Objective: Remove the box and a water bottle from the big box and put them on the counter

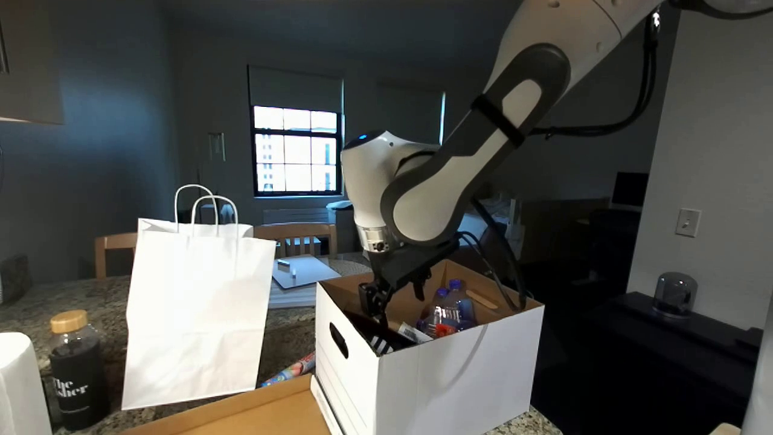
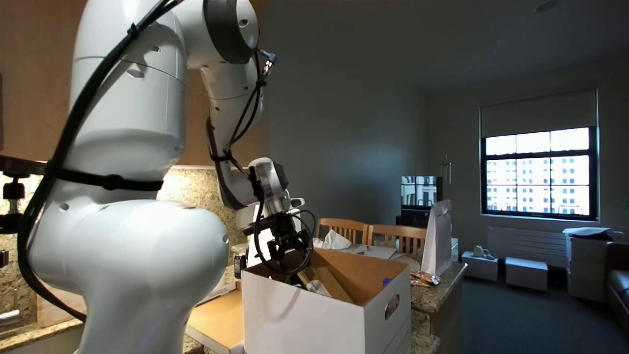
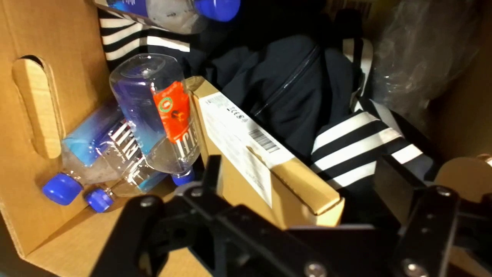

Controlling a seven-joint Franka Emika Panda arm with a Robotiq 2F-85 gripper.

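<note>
- Wrist view: the gripper [image 3: 305, 179] is spread wide, one finger showing to each side of the small box [image 3: 265, 154]; whether either touches it I cannot tell.
- The small box lies tilted inside the big box [image 3: 57, 30], its printed white label and barcode clear in this view only.
- A bottle [image 3: 153, 115] with a red and blue label rests just beside the small box's end. Two more bottles [image 3: 94, 142], blue-capped, lie between it and the big box's wall; a fourth is cut off at the top.
- Dark cloth [image 3: 284, 69] with white stripes spreads past the small box, and clear plastic [image 3: 426, 57] is bunched near the opposite wall; the plastic shows here alone.
- In an exterior view, the big box stands on the speckled counter [image 1: 90, 302], the gripper's fingers reaching below its rim. The bottles bunch to the right of the gripper.
- The same view alone has a dark jar [image 1: 77, 374] with a wooden lid and a glass dome [image 1: 675, 296] on a ledge. The paper bag [image 1: 199, 314] shows its broad side.
- In an exterior view, the arm [image 2: 128, 246] looms large, and the gripper is too dark to show its spread. A blue cap [image 2: 387, 281] and some tan cardboard [image 2: 336, 289] show inside the big box; whether the cardboard is the small box I cannot tell. The paper bag stands nearly edge-on.
</note>
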